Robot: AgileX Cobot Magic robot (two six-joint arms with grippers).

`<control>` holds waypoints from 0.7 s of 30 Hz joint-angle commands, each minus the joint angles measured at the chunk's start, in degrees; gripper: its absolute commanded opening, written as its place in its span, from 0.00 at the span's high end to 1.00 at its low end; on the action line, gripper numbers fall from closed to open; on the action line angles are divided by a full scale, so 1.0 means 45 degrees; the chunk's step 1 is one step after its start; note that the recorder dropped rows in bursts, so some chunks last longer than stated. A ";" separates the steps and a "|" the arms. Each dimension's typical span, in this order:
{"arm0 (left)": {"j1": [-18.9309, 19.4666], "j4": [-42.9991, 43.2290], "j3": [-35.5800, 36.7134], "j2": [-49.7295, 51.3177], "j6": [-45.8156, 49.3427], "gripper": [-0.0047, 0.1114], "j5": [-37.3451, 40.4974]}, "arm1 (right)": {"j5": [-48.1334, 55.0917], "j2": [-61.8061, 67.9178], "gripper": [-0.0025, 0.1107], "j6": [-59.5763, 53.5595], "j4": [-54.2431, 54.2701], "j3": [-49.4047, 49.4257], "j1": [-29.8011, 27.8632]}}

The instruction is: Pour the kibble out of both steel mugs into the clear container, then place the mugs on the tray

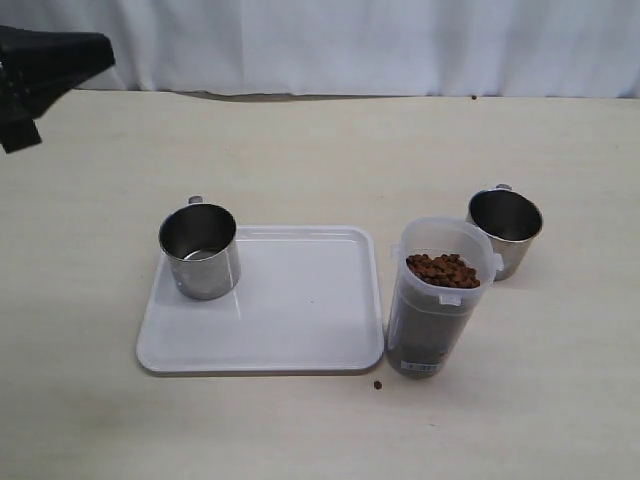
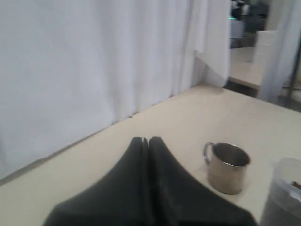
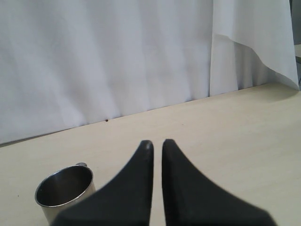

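One steel mug (image 1: 200, 250) stands upright on the left part of the white tray (image 1: 300, 320), with no kibble showing inside. The clear container (image 1: 440, 295) stands just right of the tray, filled with kibble (image 1: 443, 270) almost to its rim. The second steel mug (image 1: 505, 228) is on the bare table to the right of the container; it also shows in the left wrist view (image 2: 227, 167) and the right wrist view (image 3: 66, 188). My left gripper (image 1: 100, 55) hangs high at the far left, shut and empty (image 2: 148, 139). My right gripper (image 3: 154, 141) is shut, empty, held well above the table.
A stray pellet (image 1: 378, 384) lies on the table in front of the tray's right corner. Another lies far back near the white curtain (image 1: 473, 97). The curtain (image 1: 350, 45) runs along the table's far edge.
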 commanded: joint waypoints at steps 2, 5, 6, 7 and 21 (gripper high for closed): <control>0.0033 -0.2098 0.1424 -0.3526 -0.0695 0.96 0.5150 | 0.0061 -0.0055 0.93 -0.0011 0.0032 0.0051 0.0019; 0.0033 -0.4444 0.2655 -0.5619 0.0655 0.96 0.6098 | 0.0061 -0.0055 0.93 -0.0011 0.0032 0.0051 0.0019; 0.0033 -0.5021 0.3097 -0.6170 0.1148 0.96 0.6200 | 0.0061 -0.0055 0.93 -0.0011 0.0032 0.0051 0.0019; 0.0033 -0.5743 0.3535 -0.6971 0.1595 0.96 0.6453 | 0.0061 -0.0055 0.93 -0.0011 0.0032 0.0051 0.0019; 0.0033 -0.9173 0.7609 -1.4408 0.3762 0.96 0.9420 | 0.0061 -0.0055 0.93 -0.0011 0.0032 0.0051 0.0019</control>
